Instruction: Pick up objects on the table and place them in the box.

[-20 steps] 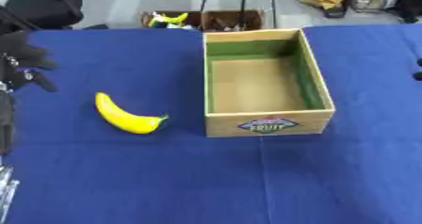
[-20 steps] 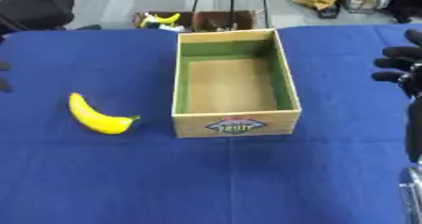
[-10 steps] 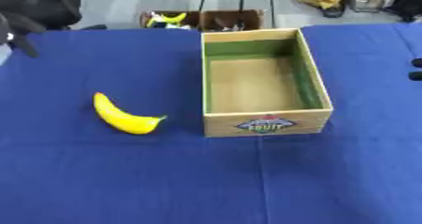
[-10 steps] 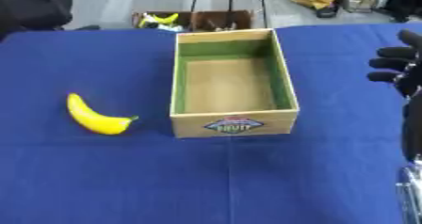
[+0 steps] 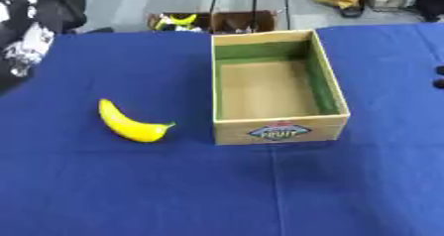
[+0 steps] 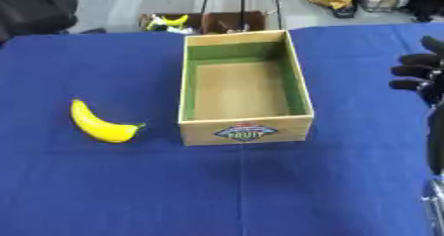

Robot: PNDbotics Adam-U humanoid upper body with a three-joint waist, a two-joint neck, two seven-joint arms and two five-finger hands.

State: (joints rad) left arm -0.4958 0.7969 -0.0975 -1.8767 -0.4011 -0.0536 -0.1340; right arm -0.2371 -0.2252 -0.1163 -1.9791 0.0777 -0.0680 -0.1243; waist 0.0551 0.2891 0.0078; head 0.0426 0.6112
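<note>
1. A yellow banana (image 5: 128, 123) lies on the blue table (image 5: 173, 190) at centre left of the frame, just beside the box (image 5: 276, 88) but apart from it
2. The open cardboard box sits at centre, holding nothing, a fruit label on its near wall
3. The right hand (image 6: 422, 76) shows at the right edge, fingers extended, holding nothing, above the cloth

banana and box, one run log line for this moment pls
banana: on cloth, left of box | box: empty | right hand: at right edge, holding nothing | left hand: partly in view at top-left edge
</note>
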